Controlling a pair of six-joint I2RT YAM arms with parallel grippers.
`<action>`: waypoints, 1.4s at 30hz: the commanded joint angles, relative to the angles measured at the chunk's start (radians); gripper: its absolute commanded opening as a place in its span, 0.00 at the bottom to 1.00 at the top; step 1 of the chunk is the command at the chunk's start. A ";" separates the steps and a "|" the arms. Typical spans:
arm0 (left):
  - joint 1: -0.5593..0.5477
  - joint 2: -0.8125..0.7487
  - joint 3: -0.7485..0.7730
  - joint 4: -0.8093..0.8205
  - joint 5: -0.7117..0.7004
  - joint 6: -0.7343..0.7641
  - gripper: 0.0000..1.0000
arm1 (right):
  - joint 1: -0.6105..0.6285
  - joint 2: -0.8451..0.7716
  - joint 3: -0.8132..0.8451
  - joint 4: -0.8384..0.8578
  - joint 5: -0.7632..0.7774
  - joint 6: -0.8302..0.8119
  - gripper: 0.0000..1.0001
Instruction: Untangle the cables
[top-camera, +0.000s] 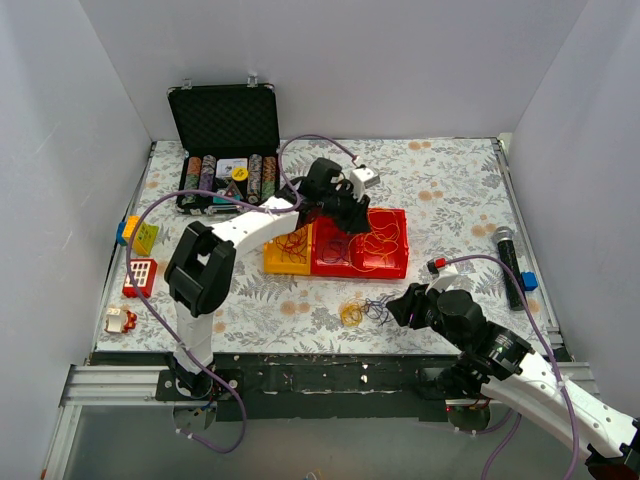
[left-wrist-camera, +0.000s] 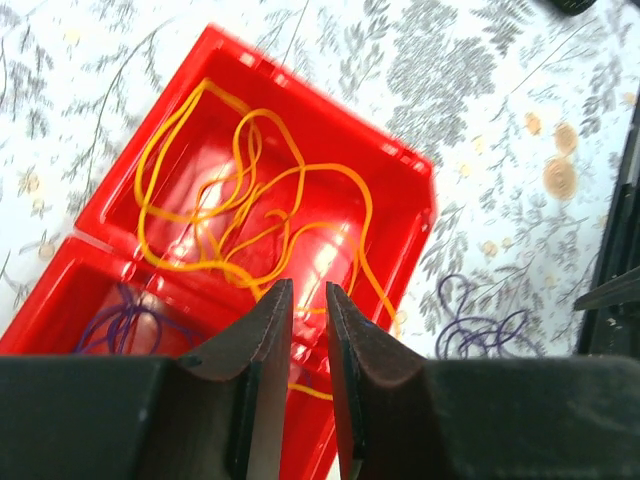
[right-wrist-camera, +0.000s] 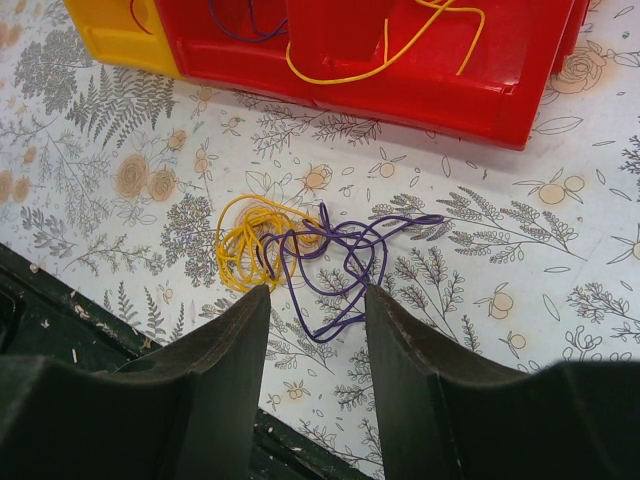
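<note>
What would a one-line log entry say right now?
left gripper: jaws nearly together over yellow cable in red bin, grip unclear | right gripper: open above yellow-purple tangle on table

Parted fingers (right-wrist-camera: 228, 365) hover near tangled yellow and purple cables (right-wrist-camera: 262, 240).

Bright, even light; soft shadows; glare on red tray (left-wrist-camera: 330, 110) floor; left claw (left-wrist-camera: 308, 290) out of focus.

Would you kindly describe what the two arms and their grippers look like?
The left arm and right arm have white links with black joints, and a lilac cable loops along each. The left gripper and right gripper have black, curved, tapering fingers.
</note>
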 joint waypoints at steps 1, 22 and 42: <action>-0.037 -0.065 0.090 -0.004 0.011 -0.046 0.19 | 0.003 -0.006 0.025 0.044 0.014 -0.004 0.51; 0.038 -0.011 0.007 -0.151 0.048 0.084 0.62 | 0.003 -0.007 0.028 0.044 0.014 -0.010 0.51; 0.046 0.064 0.027 -0.128 0.114 0.116 0.57 | 0.003 -0.007 0.023 0.045 0.016 -0.010 0.51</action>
